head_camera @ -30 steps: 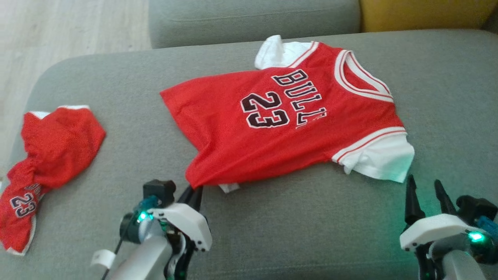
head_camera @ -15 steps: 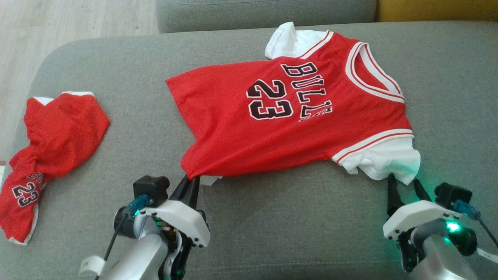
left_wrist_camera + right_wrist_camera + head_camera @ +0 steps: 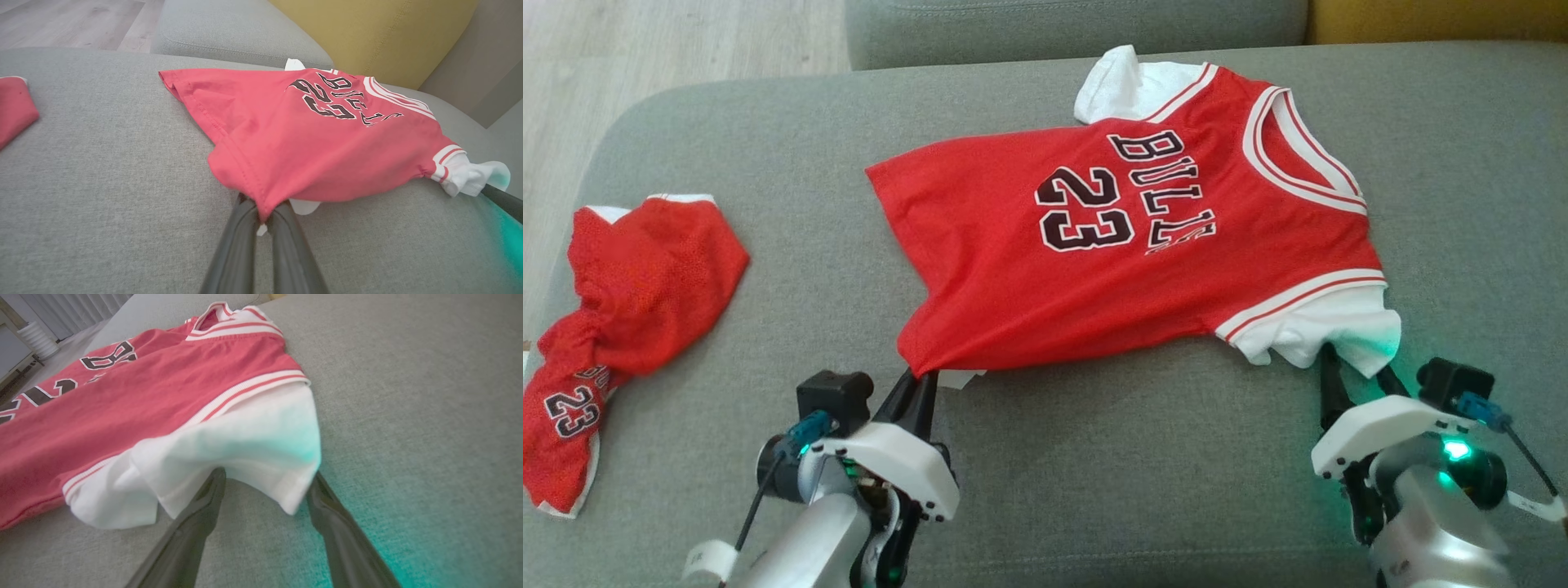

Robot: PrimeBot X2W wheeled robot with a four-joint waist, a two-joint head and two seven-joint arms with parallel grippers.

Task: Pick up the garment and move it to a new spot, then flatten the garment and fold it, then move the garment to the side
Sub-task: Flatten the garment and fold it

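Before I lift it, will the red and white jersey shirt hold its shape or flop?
Probably floppy: the red and white jersey shirt peaks and drapes where the left gripper pinches its hem corner. Likely light: thin cloth lying flat on the grey sofa cushion. Its white sleeve may sag off the open right gripper.

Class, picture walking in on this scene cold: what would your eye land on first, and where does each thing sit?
The red jersey marked 23 lies spread across the middle of the grey sofa cushion. The left gripper is shut on its near hem corner, while the right gripper stands open at the white sleeve. A second, crumpled red garment lies at the cushion's left edge.
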